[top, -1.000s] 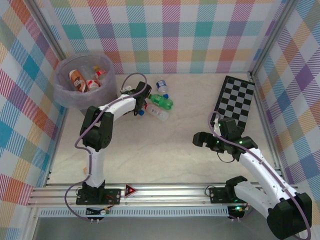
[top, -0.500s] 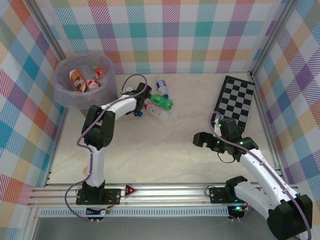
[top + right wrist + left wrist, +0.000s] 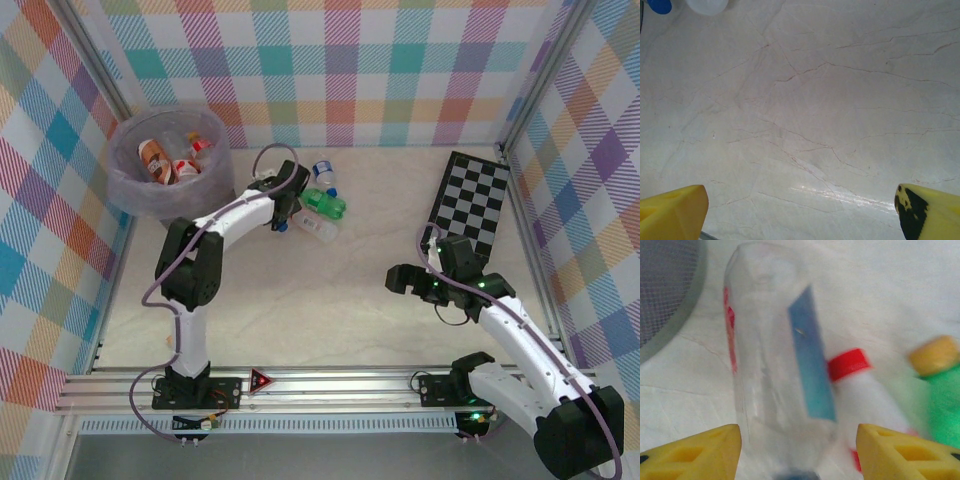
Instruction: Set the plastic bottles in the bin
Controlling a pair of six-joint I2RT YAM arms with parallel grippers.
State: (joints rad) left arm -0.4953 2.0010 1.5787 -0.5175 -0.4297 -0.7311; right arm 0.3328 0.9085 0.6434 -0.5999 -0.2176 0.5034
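Your left fingers [image 3: 700,450] straddle a clear bottle [image 3: 770,365].
It lies on the worktop [image 3: 805,100] near the bin [image 3: 122,192], beside a green bottle [image 3: 941,407]; grip unclear. Your right fingers [image 3: 675,210] gape wide, holding nothing.

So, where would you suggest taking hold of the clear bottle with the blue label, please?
Grip the clear bottle across its straight mid-body, coming down from above. It lies flat on its side, and the red-capped bottle sits close along one flank, so I'd come in snug on that side.
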